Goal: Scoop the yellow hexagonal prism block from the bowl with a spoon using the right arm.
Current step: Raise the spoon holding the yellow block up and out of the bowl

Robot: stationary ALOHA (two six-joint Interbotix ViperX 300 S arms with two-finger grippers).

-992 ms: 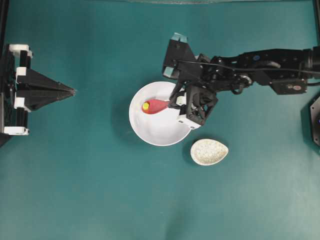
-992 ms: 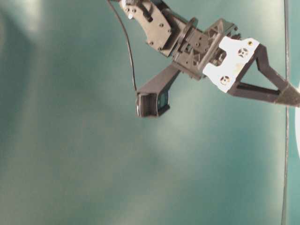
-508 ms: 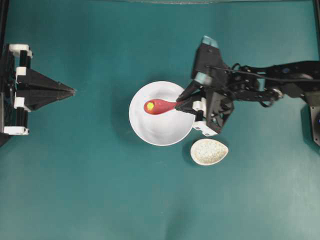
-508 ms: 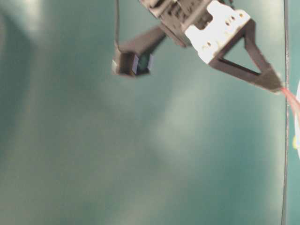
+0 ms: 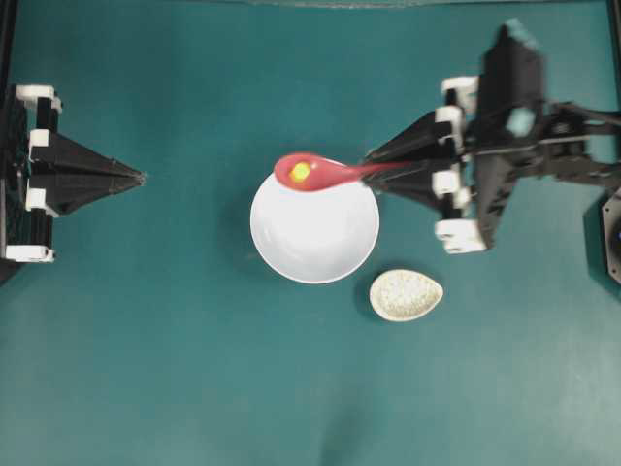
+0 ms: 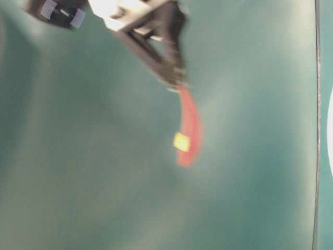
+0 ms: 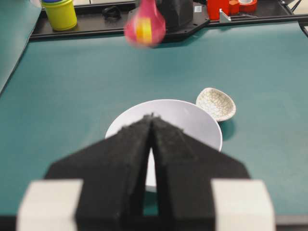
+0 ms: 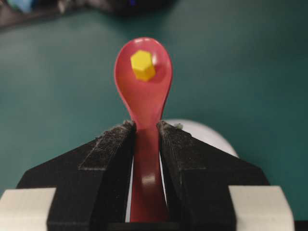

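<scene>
My right gripper point(image 5: 374, 170) point(image 8: 146, 126) is shut on the handle of the red spoon point(image 5: 315, 173) point(image 8: 144, 96), holding it level in the air over the far rim of the white bowl point(image 5: 314, 233) point(image 7: 192, 120). The yellow hexagonal prism block point(image 5: 301, 173) point(image 8: 143, 65) lies in the spoon's scoop. In the table-level view the spoon point(image 6: 188, 130) is blurred, with the yellow block point(image 6: 181, 141) on it. The left wrist view shows the spoon point(image 7: 144, 26) raised above the bowl. My left gripper point(image 5: 142, 178) point(image 7: 152, 117) is shut and holds nothing, well left of the bowl.
A small speckled beige dish point(image 5: 406, 295) point(image 7: 216, 104) sits on the teal table right of and nearer than the bowl. At the table's far edge stand a yellow cup point(image 7: 59, 13) and red items point(image 7: 219, 6).
The right arm has lifted the spoon, with the block in it, out of the bowl and drawn back to the right. The bowl now holds nothing. The left arm has not moved.
</scene>
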